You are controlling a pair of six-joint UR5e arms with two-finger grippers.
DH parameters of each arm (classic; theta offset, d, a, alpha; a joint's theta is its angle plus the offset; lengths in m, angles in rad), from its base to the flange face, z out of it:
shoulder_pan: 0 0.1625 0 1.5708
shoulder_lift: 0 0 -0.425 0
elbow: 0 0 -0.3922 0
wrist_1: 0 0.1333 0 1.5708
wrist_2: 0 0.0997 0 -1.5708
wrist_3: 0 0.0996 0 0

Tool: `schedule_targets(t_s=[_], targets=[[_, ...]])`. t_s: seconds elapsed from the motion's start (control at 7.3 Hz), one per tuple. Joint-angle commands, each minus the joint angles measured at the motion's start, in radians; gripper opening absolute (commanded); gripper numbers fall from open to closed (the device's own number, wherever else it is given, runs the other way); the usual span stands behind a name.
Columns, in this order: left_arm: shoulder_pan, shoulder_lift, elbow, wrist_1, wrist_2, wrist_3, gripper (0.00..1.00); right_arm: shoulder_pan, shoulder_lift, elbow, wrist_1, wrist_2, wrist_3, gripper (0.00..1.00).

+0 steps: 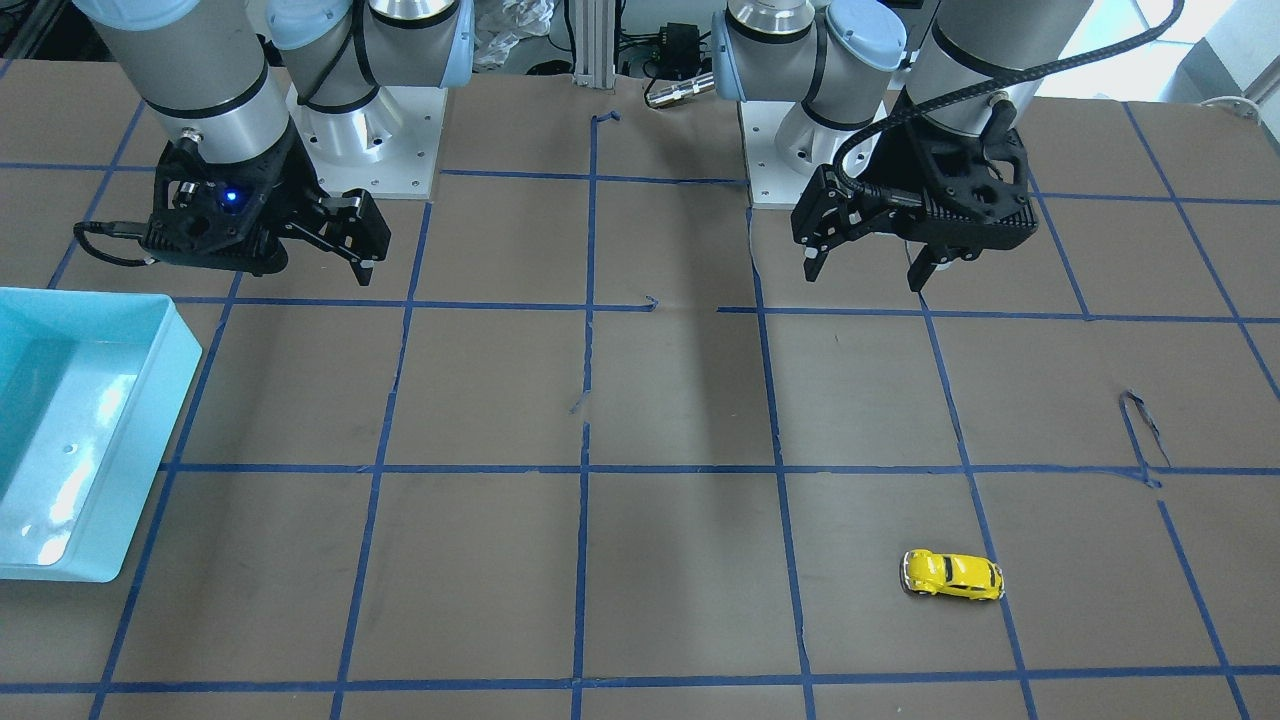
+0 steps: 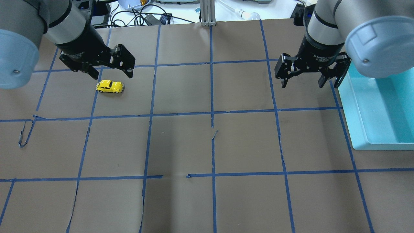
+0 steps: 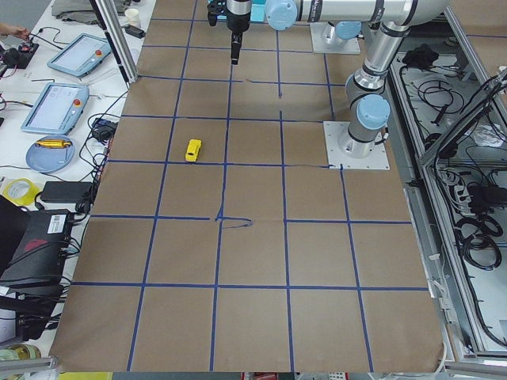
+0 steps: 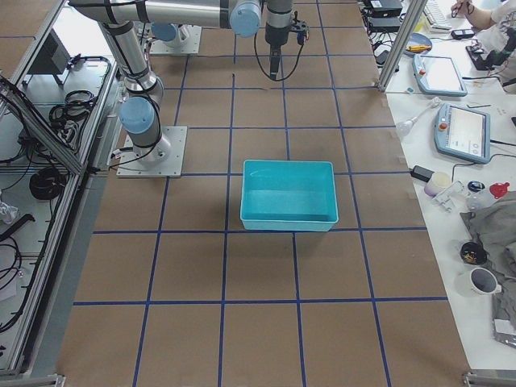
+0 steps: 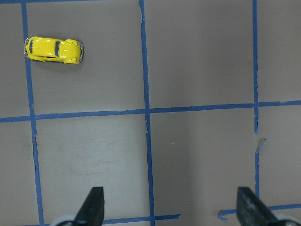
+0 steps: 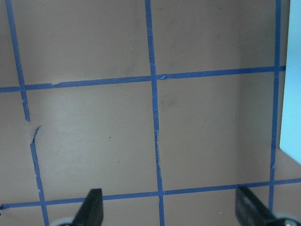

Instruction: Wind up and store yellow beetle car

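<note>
Taped table (image 2: pixel 245 142), yellow beetle car (image 1: pixel 952 575) clear of spread left claw (image 1: pixel 864 280), right claw (image 2: pixel 302 84) also spread

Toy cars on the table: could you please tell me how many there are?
1. The yellow beetle car stands on the table on the left gripper's side; the teal bin shows none.

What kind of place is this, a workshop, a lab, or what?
Most likely a robotics lab: robot arms bolted to a tape-gridded table, teach pendants on a side bench, and a lone yellow beetle car laid out for handling.
</note>
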Motion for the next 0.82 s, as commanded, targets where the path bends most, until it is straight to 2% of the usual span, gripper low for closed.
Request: schedule_targets(t_s=[0.0, 0.27, 0.68], targets=[[0.000, 0.000, 0.000, 0.000, 0.000, 0.000, 1.00, 0.000, -0.001, 0.000, 0.001, 0.002, 0.000, 1.00], [0.002, 0.000, -0.005, 0.002, 0.000, 0.007, 1.00, 0.000, 0.001, -0.001, -0.001, 0.009, 0.000, 1.00], [0.090, -0.023, -0.005, 0.026, -0.023, 0.415, 1.00, -0.002, 0.004, 0.000, -0.001, -0.001, -0.003, 1.00]])
